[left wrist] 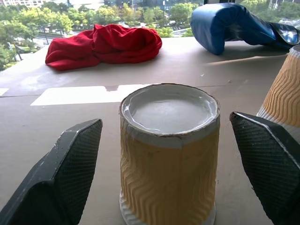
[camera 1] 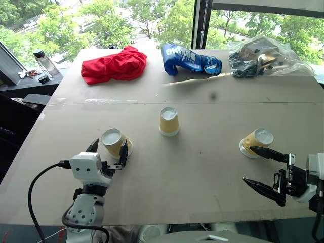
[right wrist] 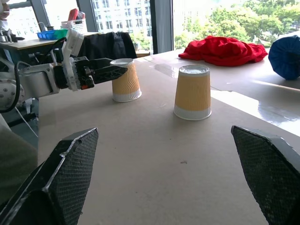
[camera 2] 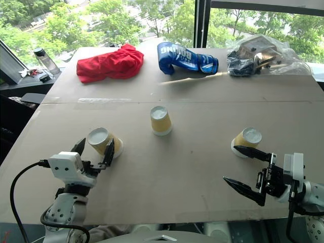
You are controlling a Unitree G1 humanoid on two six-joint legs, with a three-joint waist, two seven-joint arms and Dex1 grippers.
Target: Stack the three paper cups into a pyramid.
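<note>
On the cardboard table (camera 1: pixel 202 182), three upturned paper cups stood apart: left cup (camera 1: pixel 114 142) between the left gripper's (camera 1: pixel 107 153) spread jaws, middle cup (camera 1: pixel 169 121) alone, right cup (camera 1: pixel 256 143) just beyond the wide-open right gripper (camera 1: pixel 258 169).

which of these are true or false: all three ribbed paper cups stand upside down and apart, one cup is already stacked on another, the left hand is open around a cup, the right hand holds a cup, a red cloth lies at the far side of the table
1. The three yellow-tan ribbed paper cups, left, middle and right, stand upside down, apart. True.
2. One cup is stacked on another. False: all three stand on the brown table.
3. The left hand is open with its fingers either side of the left cup. True.
4. The right hand holds a cup. False: it is open and empty, just short of the right cup.
5. A crumpled red cloth lies at the table's far side. True.
</note>
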